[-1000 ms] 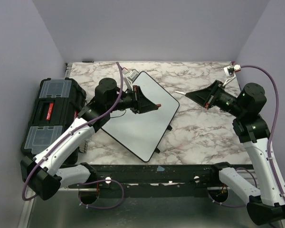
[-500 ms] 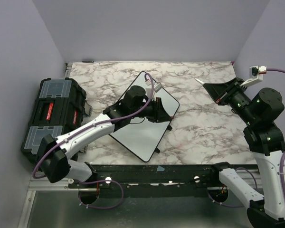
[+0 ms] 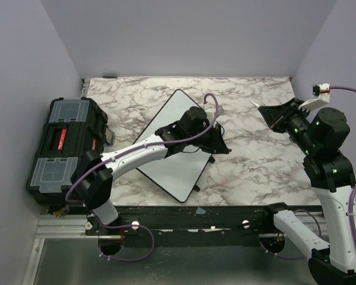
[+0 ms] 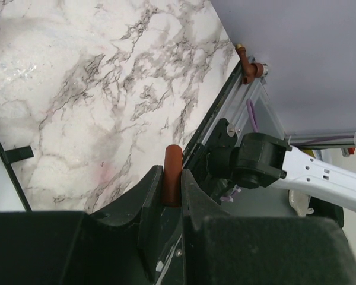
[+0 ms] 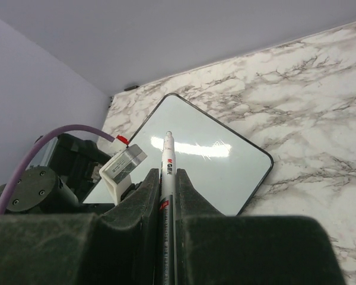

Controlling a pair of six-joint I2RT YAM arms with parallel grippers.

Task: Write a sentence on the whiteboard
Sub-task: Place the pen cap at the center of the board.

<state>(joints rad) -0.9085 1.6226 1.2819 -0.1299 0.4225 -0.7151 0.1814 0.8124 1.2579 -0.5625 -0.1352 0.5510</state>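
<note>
The whiteboard (image 3: 173,169) lies turned at an angle on the marble table, and its face (image 5: 216,169) is blank. No sentence shows on it. My left gripper (image 3: 221,146) reaches across the board to its right edge. It is shut on a red-brown marker cap (image 4: 172,159) above the bare marble, with the board's rim and a black foot (image 4: 18,154) at the left. My right gripper (image 3: 272,115) is raised at the right, well off the board. It is shut on a white uncapped marker (image 5: 168,151) whose tip points toward the board.
A black toolbox (image 3: 65,142) with clear lid compartments stands at the table's left edge. The marble table (image 3: 255,166) runs to walls at the back and sides. The left arm lies across the board's middle. A black rail (image 3: 225,217) runs along the near edge.
My left arm has swung to the right across the board, to its right edge. My right arm has pulled back to the right with the marker.
</note>
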